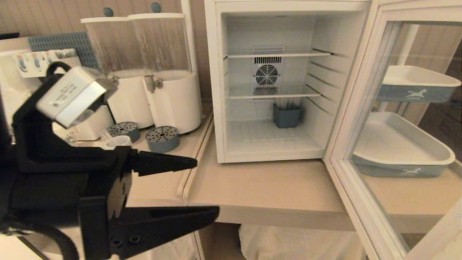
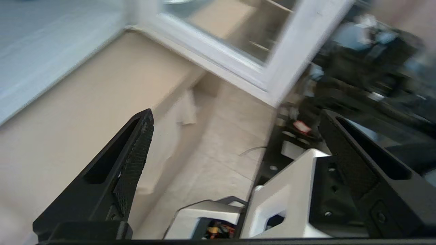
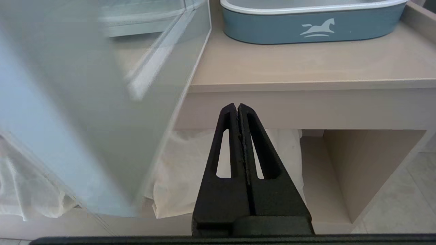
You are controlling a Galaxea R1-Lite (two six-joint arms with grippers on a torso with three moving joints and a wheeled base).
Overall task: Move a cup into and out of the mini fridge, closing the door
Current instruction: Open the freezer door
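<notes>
The mini fridge (image 1: 285,83) stands open on the counter, its glass shelves bare and a small blue-grey container (image 1: 287,115) on its floor. Its glass door (image 1: 364,90) is swung wide to the right; the door's white frame (image 2: 296,44) and pane (image 3: 85,102) also show in the wrist views. A white cup (image 1: 119,141) peeks out on the left counter, mostly hidden behind my left gripper (image 1: 207,186). That gripper (image 2: 235,115) hangs open and empty over the counter's front edge, left of the fridge. My right gripper (image 3: 237,106) is shut, low below the counter edge beside the door.
Two white drink dispensers (image 1: 173,72) with round perforated drip trays (image 1: 162,139) stand left of the fridge. White-and-blue trays (image 1: 400,151) (image 3: 306,27) sit on the counter (image 1: 270,187) behind the open door. White cloth (image 3: 190,177) hangs under the counter.
</notes>
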